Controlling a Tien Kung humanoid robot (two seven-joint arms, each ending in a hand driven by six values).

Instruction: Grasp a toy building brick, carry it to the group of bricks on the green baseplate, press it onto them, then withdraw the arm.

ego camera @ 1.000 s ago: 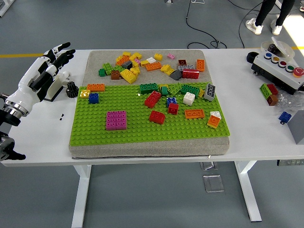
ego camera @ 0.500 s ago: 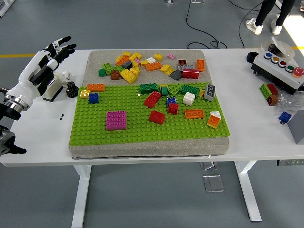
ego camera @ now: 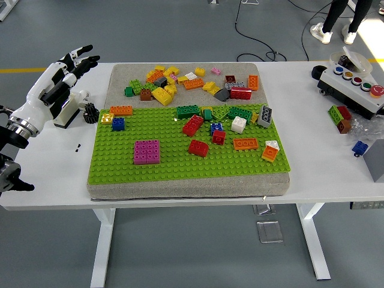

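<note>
Because the loose bricks (ego camera: 192,83) are small, hard plastic, I judge them light, stiff and rather slick, best pinched across two opposite flat sides with the studs facing up. They lie heaped on the bare grey pad (ego camera: 120,77) along the far edge of the green baseplate (ego camera: 180,163), well apart from the left hand (ego camera: 67,71). On the baseplate itself, a group of bricks (ego camera: 225,123) sits right of centre, with a pink block (ego camera: 147,152) alone nearer the front. The left hand hovers over the white surface (ego camera: 54,174) at its left end, forearm angled up and away, fingers spread and empty. Just beside it rest a white block (ego camera: 66,112) and a black gear (ego camera: 90,113).
</note>
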